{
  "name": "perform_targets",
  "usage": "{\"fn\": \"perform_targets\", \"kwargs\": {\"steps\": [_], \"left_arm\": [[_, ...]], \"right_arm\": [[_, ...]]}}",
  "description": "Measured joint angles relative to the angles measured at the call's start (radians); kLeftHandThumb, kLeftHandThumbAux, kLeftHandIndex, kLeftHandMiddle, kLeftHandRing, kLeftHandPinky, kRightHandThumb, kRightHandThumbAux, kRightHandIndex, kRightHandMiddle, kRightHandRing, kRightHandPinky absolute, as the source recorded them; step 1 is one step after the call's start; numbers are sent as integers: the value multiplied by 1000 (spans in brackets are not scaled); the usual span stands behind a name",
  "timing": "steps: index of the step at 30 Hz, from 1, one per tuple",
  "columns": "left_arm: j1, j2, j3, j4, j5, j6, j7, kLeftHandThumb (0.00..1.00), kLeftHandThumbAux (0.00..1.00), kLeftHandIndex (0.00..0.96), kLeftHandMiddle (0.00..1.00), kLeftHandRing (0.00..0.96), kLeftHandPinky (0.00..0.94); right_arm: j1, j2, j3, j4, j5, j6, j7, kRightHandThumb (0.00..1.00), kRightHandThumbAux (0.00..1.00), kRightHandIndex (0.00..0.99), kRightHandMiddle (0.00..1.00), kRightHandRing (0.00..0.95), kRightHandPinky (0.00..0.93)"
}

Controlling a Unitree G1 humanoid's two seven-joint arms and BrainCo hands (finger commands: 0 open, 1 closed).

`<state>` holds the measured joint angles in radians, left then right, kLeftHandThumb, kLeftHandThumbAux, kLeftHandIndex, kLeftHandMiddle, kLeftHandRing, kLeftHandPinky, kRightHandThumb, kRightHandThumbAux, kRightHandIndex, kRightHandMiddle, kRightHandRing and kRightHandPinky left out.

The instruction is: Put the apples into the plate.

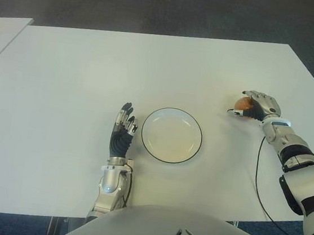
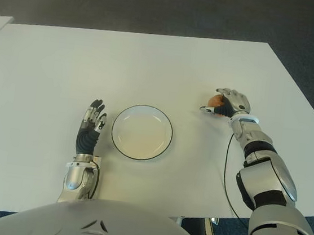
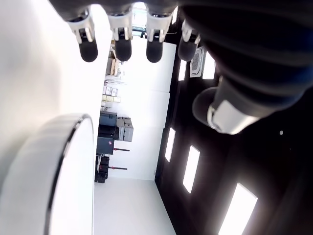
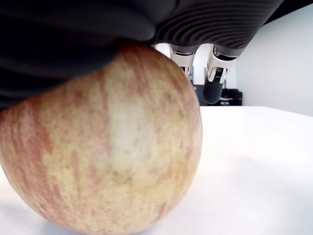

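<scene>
**Apple at the right hand, plate off to its left**

The right hand (image 1: 257,106) is cupped beside the apple (image 1: 242,104) on the table (image 1: 65,73), palm facing its right side and fingers still closing around it, so it does not yet grip the fruit. The empty plate (image 1: 174,113) lies well apart to the left and slightly nearer, so the carry must go leftward. The left hand (image 1: 122,129) shows just left of the plate, fingers extended, holding nothing.
</scene>
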<state>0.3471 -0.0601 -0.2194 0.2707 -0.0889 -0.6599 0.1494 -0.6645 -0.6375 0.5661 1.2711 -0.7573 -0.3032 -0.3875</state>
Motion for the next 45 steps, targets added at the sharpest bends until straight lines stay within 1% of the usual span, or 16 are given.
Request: {"fn": "perform_targets", "kwargs": {"steps": [1,3,6,10,16,21,24,29,36,42,45], "left_arm": [[0,0,0,0,0,0,0,145,597,47,53,27,23],[0,0,-1,0,0,-4,0,150,596,46,55,28,27],[0,0,-2,0,0,-16,0,154,594,44,55,28,29],[0,0,-4,0,3,-27,0,155,592,36,53,25,29],[-1,0,-6,0,15,-28,7,148,590,31,46,20,25],[-2,0,-9,4,34,-28,25,136,584,32,43,20,23],[-3,0,-10,5,41,-27,32,131,583,34,44,22,27],[-4,0,-11,7,42,-27,37,133,592,36,41,19,26],[-6,0,-12,8,40,-27,37,144,596,37,46,24,37],[-7,0,-13,8,41,-27,37,127,585,32,42,20,25],[-7,0,-14,9,43,-26,37,122,589,32,39,17,20]], "right_arm": [[0,0,2,0,0,0,-3,633,669,391,505,496,528],[0,0,4,0,0,0,-12,675,692,415,579,568,585],[1,0,5,1,0,0,-26,696,704,427,627,614,617],[5,2,4,1,5,2,-42,706,711,433,668,650,639],[7,11,-3,2,22,20,-45,712,713,436,700,675,660],[8,16,-5,2,34,31,-45,715,713,438,728,702,709],[8,17,-5,2,36,32,-45,717,712,440,758,734,743],[8,18,-5,2,39,37,-45,719,711,441,783,759,747],[8,19,-5,2,44,40,-43,720,710,441,811,793,800],[8,19,-5,2,51,40,-40,720,710,441,839,817,809],[8,19,-6,2,54,40,-38,720,710,441,838,813,787]]}}
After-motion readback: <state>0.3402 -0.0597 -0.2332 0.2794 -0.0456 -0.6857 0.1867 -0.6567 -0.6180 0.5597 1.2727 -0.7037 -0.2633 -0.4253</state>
